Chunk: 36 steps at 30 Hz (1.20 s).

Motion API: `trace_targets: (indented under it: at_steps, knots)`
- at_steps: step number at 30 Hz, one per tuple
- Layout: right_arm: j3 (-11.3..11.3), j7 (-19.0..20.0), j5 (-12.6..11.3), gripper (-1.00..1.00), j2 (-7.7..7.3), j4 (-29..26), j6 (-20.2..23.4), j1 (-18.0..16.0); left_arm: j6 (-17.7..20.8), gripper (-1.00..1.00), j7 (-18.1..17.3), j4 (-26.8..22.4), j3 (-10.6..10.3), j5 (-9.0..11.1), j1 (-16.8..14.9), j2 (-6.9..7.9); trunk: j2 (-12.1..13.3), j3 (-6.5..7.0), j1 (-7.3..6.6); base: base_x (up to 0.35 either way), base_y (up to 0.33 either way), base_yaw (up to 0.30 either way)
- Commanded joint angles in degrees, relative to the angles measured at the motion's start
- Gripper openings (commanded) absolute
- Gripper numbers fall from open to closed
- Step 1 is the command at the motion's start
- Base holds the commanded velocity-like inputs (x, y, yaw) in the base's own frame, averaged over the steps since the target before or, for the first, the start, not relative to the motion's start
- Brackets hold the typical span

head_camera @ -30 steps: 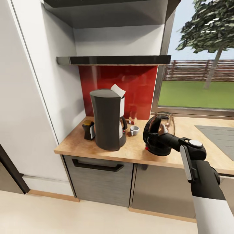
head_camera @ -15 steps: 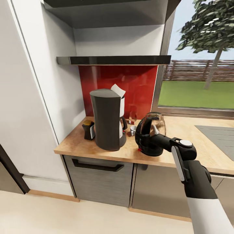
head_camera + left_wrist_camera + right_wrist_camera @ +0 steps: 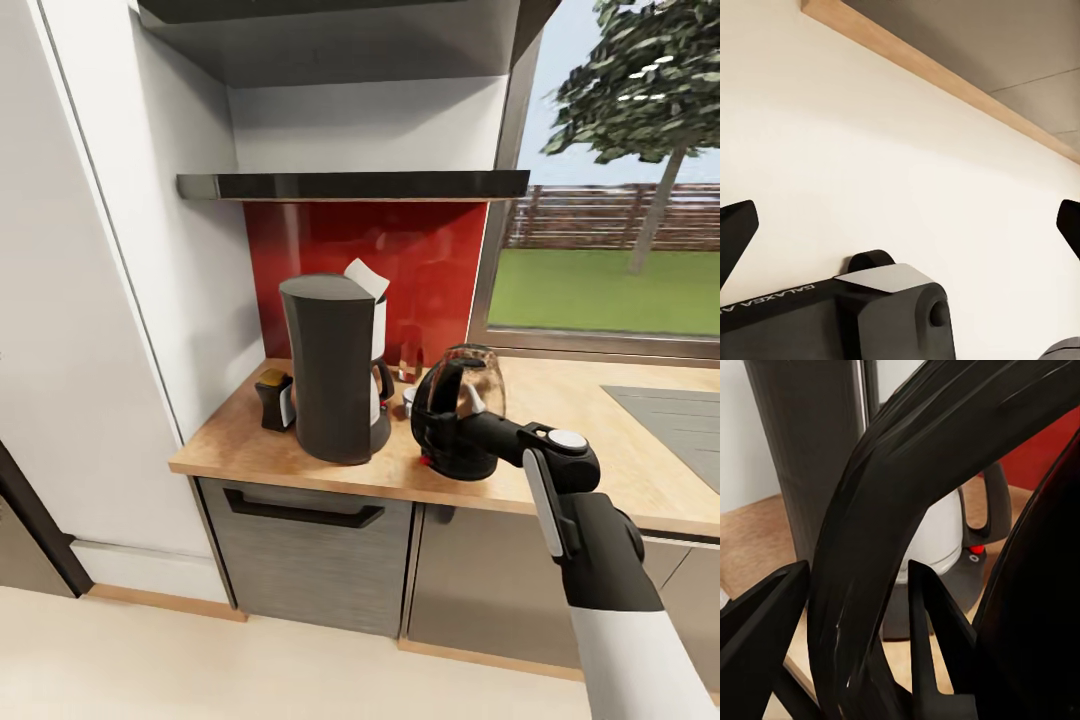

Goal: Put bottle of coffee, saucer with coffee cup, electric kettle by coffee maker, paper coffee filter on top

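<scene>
The dark coffee maker (image 3: 333,370) stands on the tan wood countertop (image 3: 240,445), and the white paper coffee filter (image 3: 365,279) sits on its top. The small bottle of coffee (image 3: 272,398) is on the counter at its left. My right gripper (image 3: 446,420) is shut on the black handle (image 3: 907,510) of the glass electric kettle (image 3: 470,400), just right of the coffee maker (image 3: 810,457). A sliver of the white coffee cup (image 3: 408,397) shows behind the kettle; I cannot make out the saucer. My left gripper (image 3: 900,225) is open over the floor. The black kitchen shelf (image 3: 350,185) is bare.
A red backsplash (image 3: 430,270) and a window (image 3: 610,250) run behind the counter. A grey sink (image 3: 670,415) is set into the top at the right. Grey cabinet fronts with a black drawer handle (image 3: 300,512) sit below. A white tall cabinet (image 3: 100,300) bounds the left.
My right gripper has carried the kettle leftwards along the counter, closer to the coffee maker, so it now covers most of the cup. The view has shifted very slightly.
</scene>
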Motion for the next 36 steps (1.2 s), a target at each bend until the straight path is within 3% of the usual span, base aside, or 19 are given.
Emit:
trace_targets:
  at_steps: [1, 36]
  knots:
    - [0.0, 0.3, 0.1, -1.00, 0.00, -0.1, 0.2, -0.1, -0.4, 1.00, -0.1, 0.1, -0.5, 0.3, -0.1, 0.00, 0.0, -0.06, 0.00, 0.000, 0.004, 0.000]
    - [0.0, 0.3, 0.1, -1.00, 0.01, -0.1, 0.3, -0.2, -0.4, 1.00, -0.2, 0.0, -0.5, 0.3, -0.1, 0.08, 0.0, -0.06, 0.00, 0.006, 0.028, 0.000]
